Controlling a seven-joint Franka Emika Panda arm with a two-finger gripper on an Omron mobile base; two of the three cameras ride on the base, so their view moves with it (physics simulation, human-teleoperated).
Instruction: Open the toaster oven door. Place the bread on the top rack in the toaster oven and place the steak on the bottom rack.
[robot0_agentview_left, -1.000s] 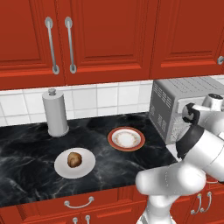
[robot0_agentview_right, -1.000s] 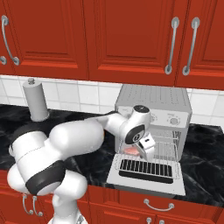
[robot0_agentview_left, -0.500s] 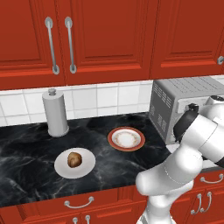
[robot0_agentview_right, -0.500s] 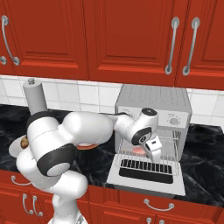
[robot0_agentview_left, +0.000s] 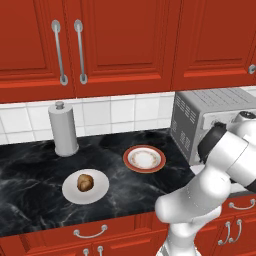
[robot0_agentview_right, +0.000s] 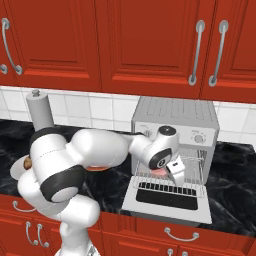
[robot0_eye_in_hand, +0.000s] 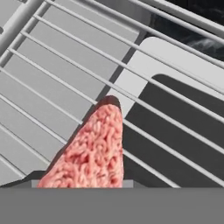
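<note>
Silver-grey, the one toaster oven (robot0_agentview_right: 175, 120) stands open around the gripper (robot0_agentview_right: 176, 170), its door (robot0_agentview_right: 170, 200) folded flat below. Two wire racks show; the bottom rack (robot0_agentview_right: 167, 176) lies just under the gripper. One steak (robot0_eye_in_hand: 89, 153) hangs at the gripper's tip over those bars, its long axis running out ahead. Whether the jaws clamp it, I cannot tell. One bread (robot0_agentview_left: 85, 181) sits on a white plate (robot0_agentview_left: 97, 192) far off to the gripper's left.

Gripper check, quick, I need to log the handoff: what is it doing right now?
Gripper: holding the steak over the bottom rack at the toaster oven.
</note>
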